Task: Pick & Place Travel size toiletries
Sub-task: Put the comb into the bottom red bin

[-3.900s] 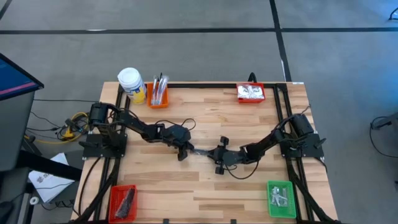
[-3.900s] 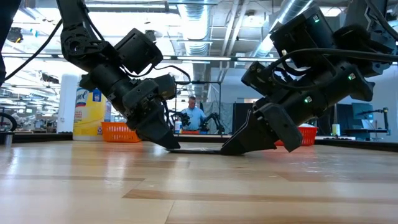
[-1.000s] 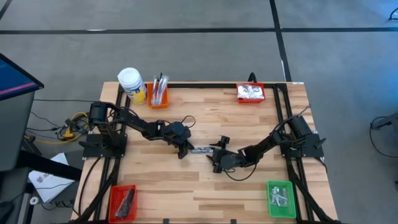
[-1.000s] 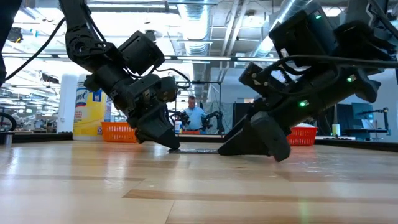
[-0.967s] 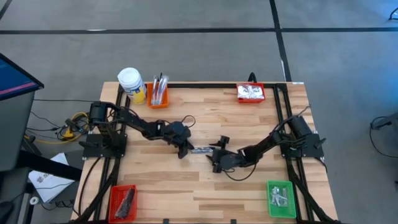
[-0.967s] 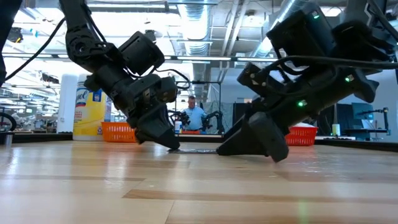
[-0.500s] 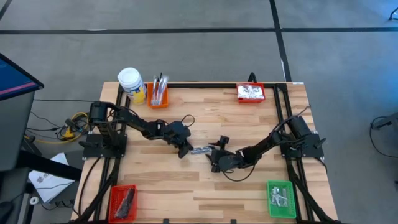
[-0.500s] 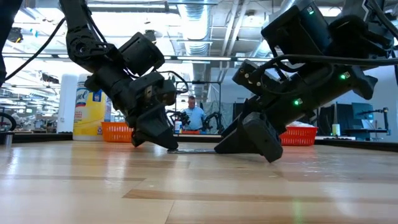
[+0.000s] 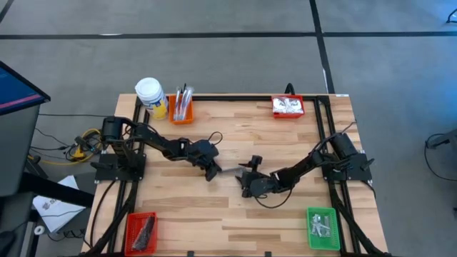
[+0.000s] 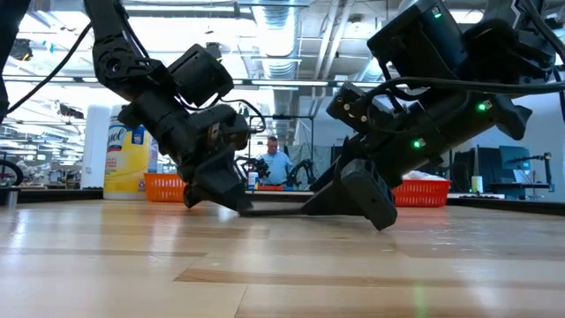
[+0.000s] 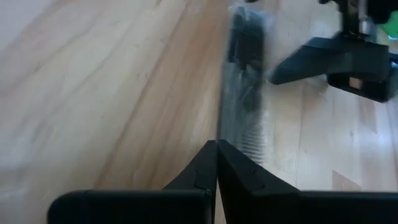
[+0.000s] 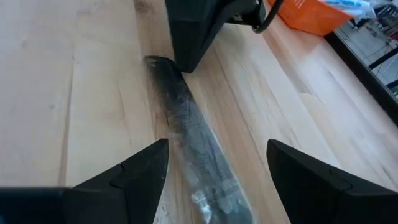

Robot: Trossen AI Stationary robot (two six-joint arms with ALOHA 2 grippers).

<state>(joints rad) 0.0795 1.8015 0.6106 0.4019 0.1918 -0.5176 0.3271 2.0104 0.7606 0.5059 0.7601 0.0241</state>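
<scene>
Left gripper (image 11: 216, 149): pinched shut on the bar (image 11: 244, 106).
Right gripper (image 12: 214, 158): wide open, astride it.
Done: bins (image 9: 141, 233) seemingly filled.
Left: bar unbinned.

My arms and both grippers — left gripper (image 9: 211, 171), right gripper (image 9: 245, 185) — are matt black. Between them lies a dark grey flat bar (image 12: 186, 130) in a clear, shiny wrapper, seemingly with a fine ribbed pattern, though it blurs. The table (image 9: 285, 143) is pale blond wood in lengthwise strips. The orange bin (image 9: 181, 113) holds white-blue toothbrushes (image 9: 183, 98); the red bin (image 9: 288, 107) holds silvery sachets — the green bin (image 9: 322, 228) white packets. The jar (image 9: 151, 97) is yellow, white-capped.
</scene>
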